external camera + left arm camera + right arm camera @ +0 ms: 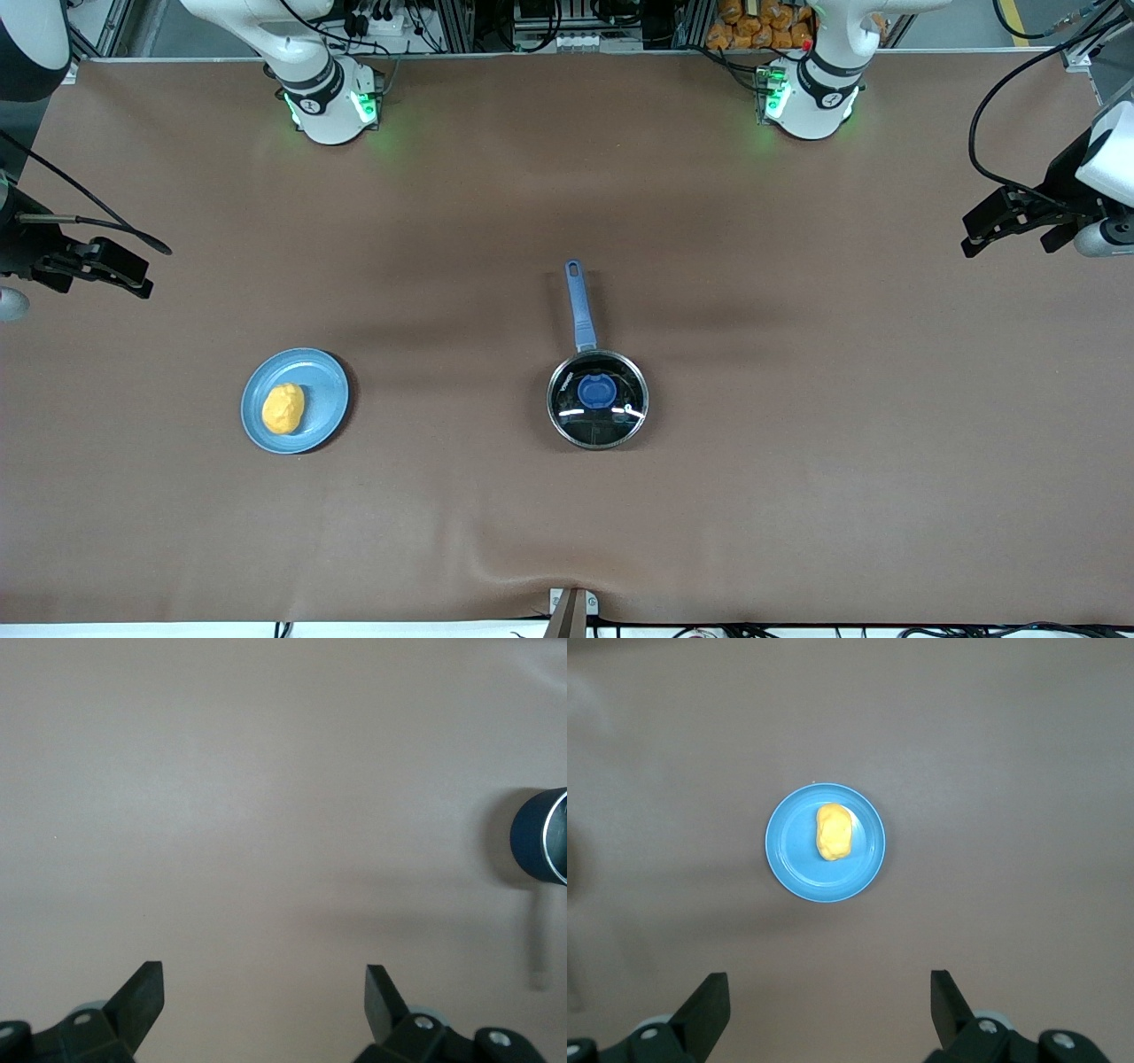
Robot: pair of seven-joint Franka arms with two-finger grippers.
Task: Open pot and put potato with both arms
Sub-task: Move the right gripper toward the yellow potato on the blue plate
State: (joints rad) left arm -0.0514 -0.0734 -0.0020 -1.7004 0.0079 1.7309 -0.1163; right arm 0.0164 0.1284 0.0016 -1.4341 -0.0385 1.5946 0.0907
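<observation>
The blue pot (597, 399) stands mid-table with its glass lid on; the lid's blue knob (596, 390) is at its centre. Its blue handle (580, 306) points toward the robots' bases. The yellow-orange potato (283, 408) lies on a light-blue plate (323, 390) toward the right arm's end. My right gripper (133, 270) hangs open and empty high over that end; its wrist view shows the potato (833, 831) on the plate (788, 859). My left gripper (974, 239) hangs open and empty high over the left arm's end; the pot's side (536, 846) shows at the edge of its view.
The table is covered by a brown cloth (797, 496). The plate and the pot are well apart, about equally near the front camera. Racks and cables stand past the robots' bases (567, 27).
</observation>
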